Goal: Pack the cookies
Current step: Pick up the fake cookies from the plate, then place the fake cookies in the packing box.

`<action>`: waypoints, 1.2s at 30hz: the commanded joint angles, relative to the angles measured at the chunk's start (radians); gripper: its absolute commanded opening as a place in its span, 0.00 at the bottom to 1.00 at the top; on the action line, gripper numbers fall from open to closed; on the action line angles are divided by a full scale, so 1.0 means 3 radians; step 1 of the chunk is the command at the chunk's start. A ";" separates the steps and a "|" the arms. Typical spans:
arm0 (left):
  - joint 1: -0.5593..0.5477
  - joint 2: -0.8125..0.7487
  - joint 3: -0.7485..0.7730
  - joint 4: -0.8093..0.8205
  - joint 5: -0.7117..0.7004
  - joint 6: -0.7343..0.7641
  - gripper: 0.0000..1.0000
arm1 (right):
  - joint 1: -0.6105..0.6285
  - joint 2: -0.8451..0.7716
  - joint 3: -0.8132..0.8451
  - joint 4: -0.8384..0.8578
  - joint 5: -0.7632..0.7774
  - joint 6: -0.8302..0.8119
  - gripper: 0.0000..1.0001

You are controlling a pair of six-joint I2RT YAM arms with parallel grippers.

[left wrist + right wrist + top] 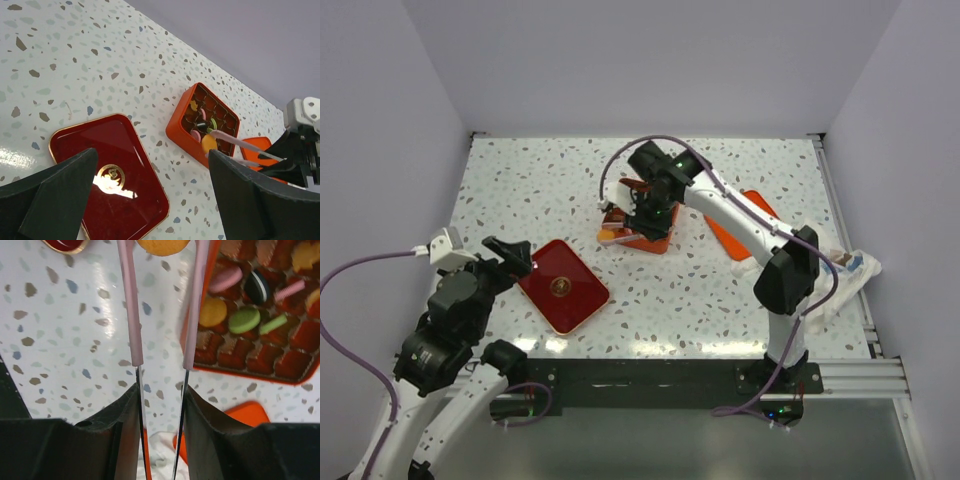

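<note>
Top: placing step. The right gripper [642, 220] hovers over the orange compartment tray [665, 241] at frame centre.
Left wrist: the left gripper [152, 155] is spread wide and empty above the red lid [115, 150]. Cookies [196, 135] sit in the tray.
Right wrist: the jaws clamp the pink tongs [131, 315], which pinch an orange cookie [162, 245] left of the tray wall. Next move calls for clearing the rim into an empty cell at lower right. Bare table lies to the left.

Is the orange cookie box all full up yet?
Not full. A few cookies sit in the orange box, but many of its compartments are empty. One orange cookie is held in the pink tongs.
</note>
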 commanded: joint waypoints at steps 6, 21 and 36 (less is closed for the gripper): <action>-0.0005 0.0135 -0.0052 0.0302 0.0090 0.0063 0.97 | -0.0869 0.0143 0.0428 -0.0194 0.0420 -0.0315 0.14; 0.0000 0.0079 -0.0129 0.0348 0.0080 0.0047 0.97 | -0.1157 0.0614 0.0766 -0.0440 0.0911 -0.0964 0.15; -0.0005 0.0079 -0.0169 0.0363 0.0080 0.0042 0.98 | -0.1152 0.0696 0.0873 -0.0619 0.1023 -0.1209 0.16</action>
